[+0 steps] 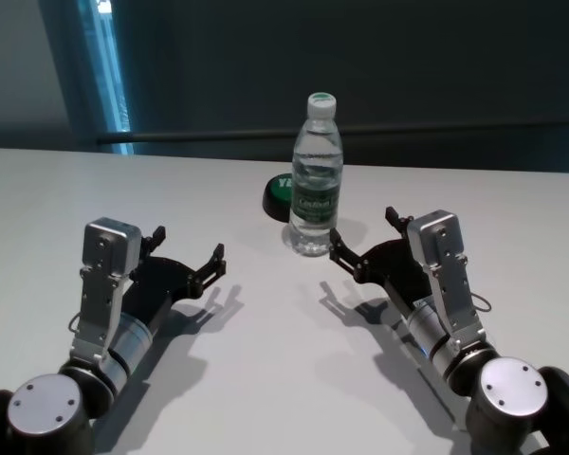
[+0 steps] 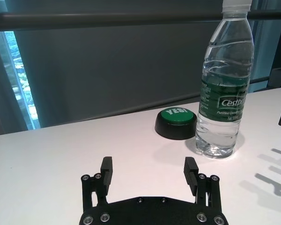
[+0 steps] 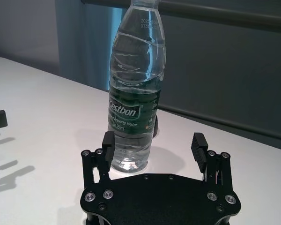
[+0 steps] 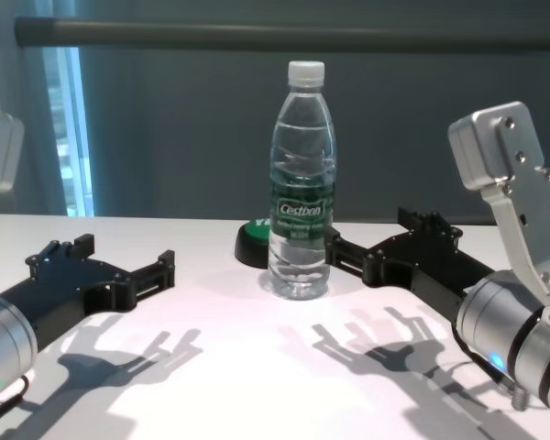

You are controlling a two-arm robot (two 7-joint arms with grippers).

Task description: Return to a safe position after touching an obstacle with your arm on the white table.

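Tall clear bottle [image 1: 316, 175] upright near the middle of the white table [image 1: 57, 190], cap on, a low black-and-green disc [image 1: 279, 194] just behind it. Right gripper [image 1: 363, 242] low over the tabletop, jaws spread wide and empty, inner fingertip [image 4: 333, 249] right beside the bottle's base; touching or a hair apart, hard to tell from the chest view. Left gripper [image 1: 188, 252] also spread and empty, low over the table, well apart from the bottle. Likely at the contact itself, retreat not yet begun. Next move: straight back and slightly up for the right arm, away from the bottle, no sideways sweep that could tip it.
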